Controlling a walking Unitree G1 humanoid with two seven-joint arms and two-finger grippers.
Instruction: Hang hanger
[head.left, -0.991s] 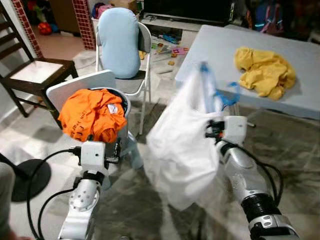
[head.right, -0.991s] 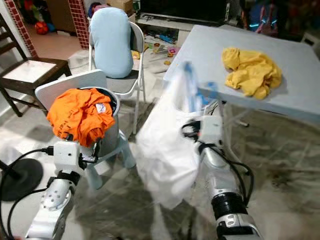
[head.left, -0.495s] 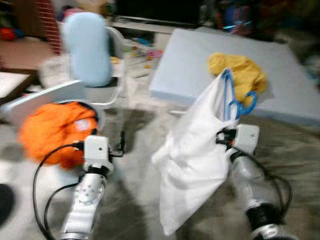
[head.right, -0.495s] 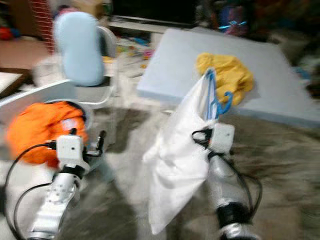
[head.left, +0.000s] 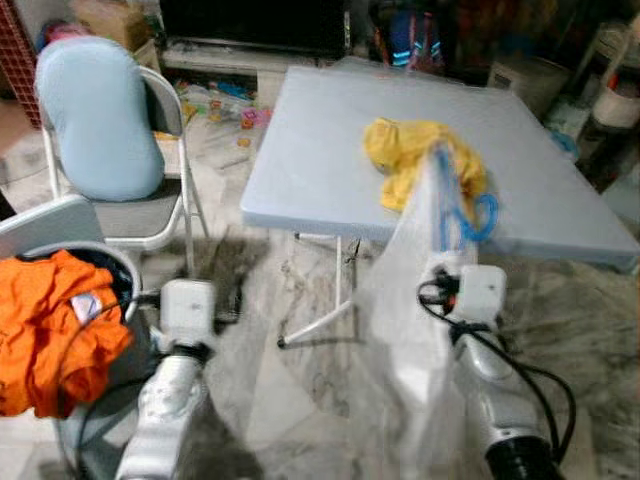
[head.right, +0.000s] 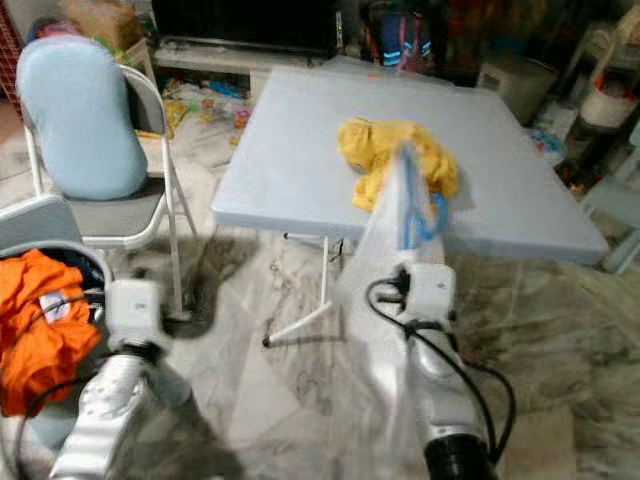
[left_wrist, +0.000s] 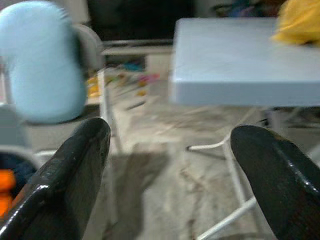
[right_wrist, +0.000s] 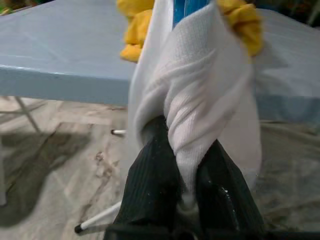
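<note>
White knit cloth hangs bunched from my right gripper (head.left: 447, 262), a soft garment (head.left: 410, 330) draped on one blue plastic hanger (head.left: 462, 208) whose hook juts out to the right of it. From my head views, the bundle sits before the near edge of one flat pale-blue folding table (head.left: 320, 160), where one crumpled yellow garment (head.left: 405, 160) lies. On my left stand one metal chair with a rounded light-blue cushion (head.left: 95, 120) and one orange garment (head.left: 45, 320) heaped in a basket. My left gripper (head.left: 225, 300) reaches forward near the basket.

Left wrist view: my two smooth black fingers (left_wrist: 75, 175) are spread wide, holding nothing, over marbled floor.

Right wrist view: my two ribbed black fingers (right_wrist: 155, 185) pinch tightly on the white ribbed fabric (right_wrist: 200, 100).
</note>
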